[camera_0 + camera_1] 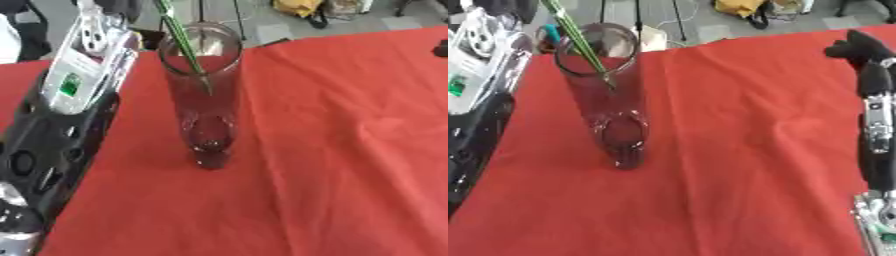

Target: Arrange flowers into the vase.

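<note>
A tall, clear glass cylinder vase [203, 95] stands upright on the red tablecloth, left of the table's middle and toward its far edge. Its round rim is open, and its thick base shows dark against the cloth. A few thin green flower stems lean together inside it, entering from above at the rim's far left and slanting down to the right. The stems' lower ends sit in the upper part of the vase, near the middle of its width; their tops run out of view.
</note>
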Robot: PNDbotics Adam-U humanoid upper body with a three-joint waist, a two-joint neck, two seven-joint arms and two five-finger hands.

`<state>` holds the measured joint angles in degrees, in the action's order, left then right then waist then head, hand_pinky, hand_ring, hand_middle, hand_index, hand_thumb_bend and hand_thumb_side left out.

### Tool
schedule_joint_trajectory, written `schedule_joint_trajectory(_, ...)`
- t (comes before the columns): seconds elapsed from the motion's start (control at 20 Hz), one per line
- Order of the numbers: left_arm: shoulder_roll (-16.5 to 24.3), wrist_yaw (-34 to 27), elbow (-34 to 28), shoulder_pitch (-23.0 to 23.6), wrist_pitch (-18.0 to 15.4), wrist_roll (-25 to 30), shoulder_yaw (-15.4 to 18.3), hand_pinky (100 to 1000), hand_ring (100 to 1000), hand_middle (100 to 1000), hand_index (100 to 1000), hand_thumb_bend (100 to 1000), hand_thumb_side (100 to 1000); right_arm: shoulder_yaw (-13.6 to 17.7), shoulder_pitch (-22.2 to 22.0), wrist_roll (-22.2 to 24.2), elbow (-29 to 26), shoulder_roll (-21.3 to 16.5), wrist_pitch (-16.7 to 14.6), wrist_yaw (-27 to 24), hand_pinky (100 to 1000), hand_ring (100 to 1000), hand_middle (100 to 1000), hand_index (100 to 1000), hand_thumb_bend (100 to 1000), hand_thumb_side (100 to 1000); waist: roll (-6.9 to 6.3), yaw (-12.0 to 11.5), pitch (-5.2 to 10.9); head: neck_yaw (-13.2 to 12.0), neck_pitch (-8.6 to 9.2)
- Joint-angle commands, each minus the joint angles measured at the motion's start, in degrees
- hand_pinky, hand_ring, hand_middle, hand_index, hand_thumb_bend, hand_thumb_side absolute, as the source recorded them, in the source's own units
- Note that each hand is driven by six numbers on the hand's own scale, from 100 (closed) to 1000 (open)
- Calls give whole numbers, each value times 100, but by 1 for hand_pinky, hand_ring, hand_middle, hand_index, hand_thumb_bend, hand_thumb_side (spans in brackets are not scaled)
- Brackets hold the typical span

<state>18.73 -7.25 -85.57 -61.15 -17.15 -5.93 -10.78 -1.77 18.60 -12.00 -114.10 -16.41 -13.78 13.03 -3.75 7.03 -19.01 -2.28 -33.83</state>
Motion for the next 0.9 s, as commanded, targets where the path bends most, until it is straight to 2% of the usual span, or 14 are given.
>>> schedule_joint_trajectory(0.05, 151, 199, -22, -72, 23, -94, -26, 174, 272, 290, 212, 100, 853, 45, 30, -11, -50, -33, 7, -4, 969, 886, 711, 896, 100, 989, 29, -5, 151, 25, -29)
schedule_joint_trajectory(0.35, 173, 454, 85, -35, 126, -157, -76, 214, 311, 312, 256, 100, 855, 50, 34, -18, -50, -36, 4, -8, 969, 886, 711, 897, 100, 988, 34, -10, 161, 35, -30)
schedule_joint_trajectory(0.65, 143, 676, 206, -3, 285, -116, -103, 245, 386, 382, 302, 100, 851, 48, 41, -15, -50, -27, 11, -13, 969, 886, 711, 897, 100, 989, 27, -7, 158, 48, -13)
schedule_joint_trajectory(0.9, 149, 873, 293, 16, 271, -84, -127, 253, 396, 390, 305, 100, 836, 57, 35, -23, -50, -23, 14, -10, 970, 887, 710, 898, 100, 989, 29, 12, 149, 56, -1)
